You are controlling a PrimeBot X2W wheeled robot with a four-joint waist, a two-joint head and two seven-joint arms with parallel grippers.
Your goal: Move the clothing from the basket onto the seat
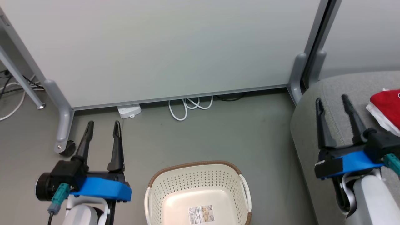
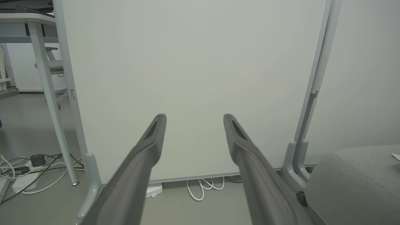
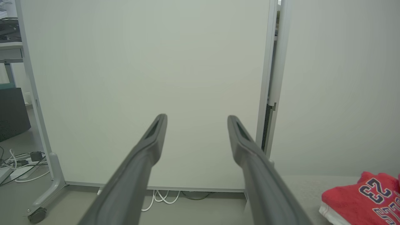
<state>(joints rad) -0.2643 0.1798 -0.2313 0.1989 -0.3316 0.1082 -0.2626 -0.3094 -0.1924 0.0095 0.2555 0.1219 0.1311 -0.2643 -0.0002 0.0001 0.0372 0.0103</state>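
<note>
Clothing (image 1: 387, 107), red with white trim and a "23", lies on the grey seat (image 1: 312, 125) at the head view's right edge. The cream basket (image 1: 195, 164) stands on the floor (image 1: 250, 140) left of the seat, its labelled bottom bare. The left gripper (image 1: 103, 123) hangs above the floor left of the basket, fingers spread wide, holding nothing. The right gripper (image 1: 331, 98) hangs above the seat near the clothing, equally wide and empty.

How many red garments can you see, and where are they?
1. A red garment printed 23 lies on the grey seat, cut off by the right edge. The basket shows none inside; another may lie beyond the frame.
</note>
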